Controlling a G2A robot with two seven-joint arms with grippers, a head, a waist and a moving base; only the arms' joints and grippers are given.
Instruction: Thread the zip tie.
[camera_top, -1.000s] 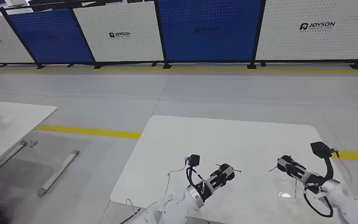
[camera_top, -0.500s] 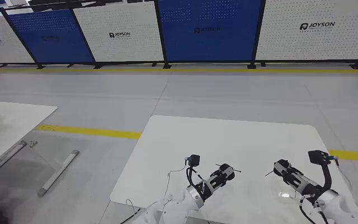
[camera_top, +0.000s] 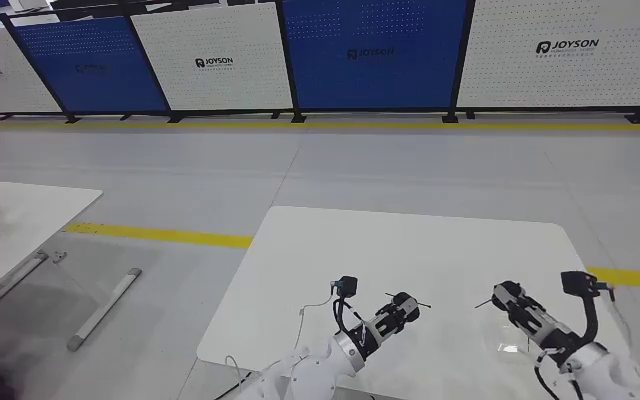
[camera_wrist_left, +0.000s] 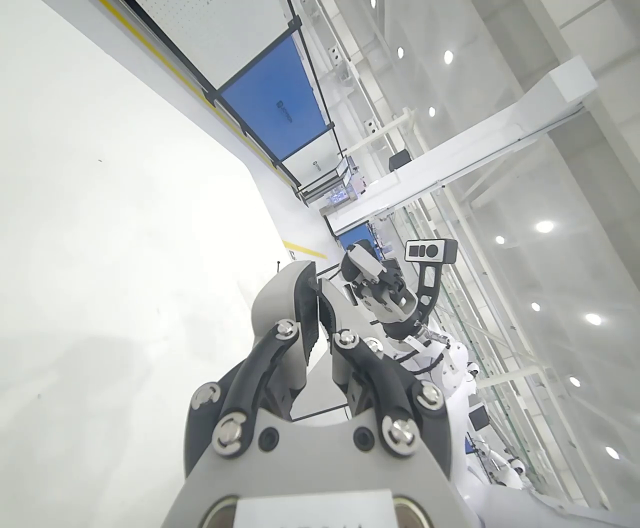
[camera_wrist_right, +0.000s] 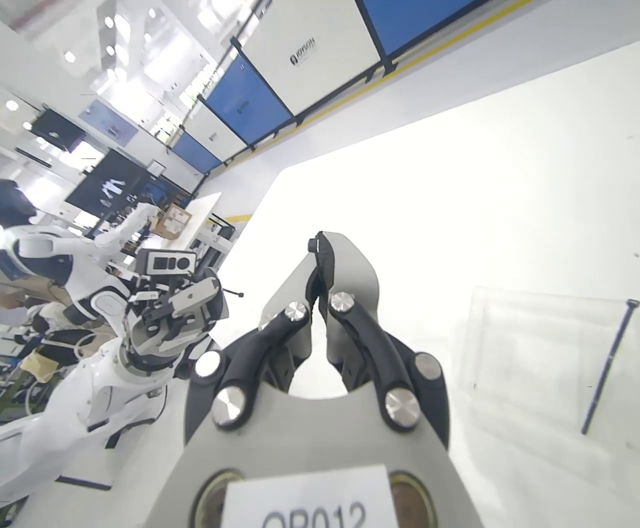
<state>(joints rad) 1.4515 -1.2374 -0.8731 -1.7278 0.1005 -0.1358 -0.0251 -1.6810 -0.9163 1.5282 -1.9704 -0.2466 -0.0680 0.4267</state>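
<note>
My left gripper (camera_top: 405, 303) hangs over the near part of the white table (camera_top: 400, 250), shut on a thin black zip tie (camera_top: 420, 302) whose ends stick out on both sides. In the right wrist view the left gripper (camera_wrist_right: 200, 295) shows farther off, with the zip tie's end (camera_wrist_right: 234, 292) poking out. My right gripper (camera_top: 503, 293) is near the table's right side, also shut, and a thin black strip (camera_top: 483, 302) juts from its tips. A small black piece (camera_wrist_right: 313, 244) sits at my right gripper's closed fingertips (camera_wrist_right: 325, 252). My left gripper (camera_wrist_left: 316, 287) shows its pads pressed together.
A clear flat tray (camera_wrist_right: 530, 345) lies on the table beside my right gripper, and a spare black zip tie (camera_wrist_right: 607, 367) rests in it. In the top view the tray (camera_top: 508, 338) is near the table's front right edge. Blue and white partition panels (camera_top: 370, 55) stand behind.
My right arm has shifted slightly toward the table's near edge, its gripper staying shut. The left arm has not moved.
</note>
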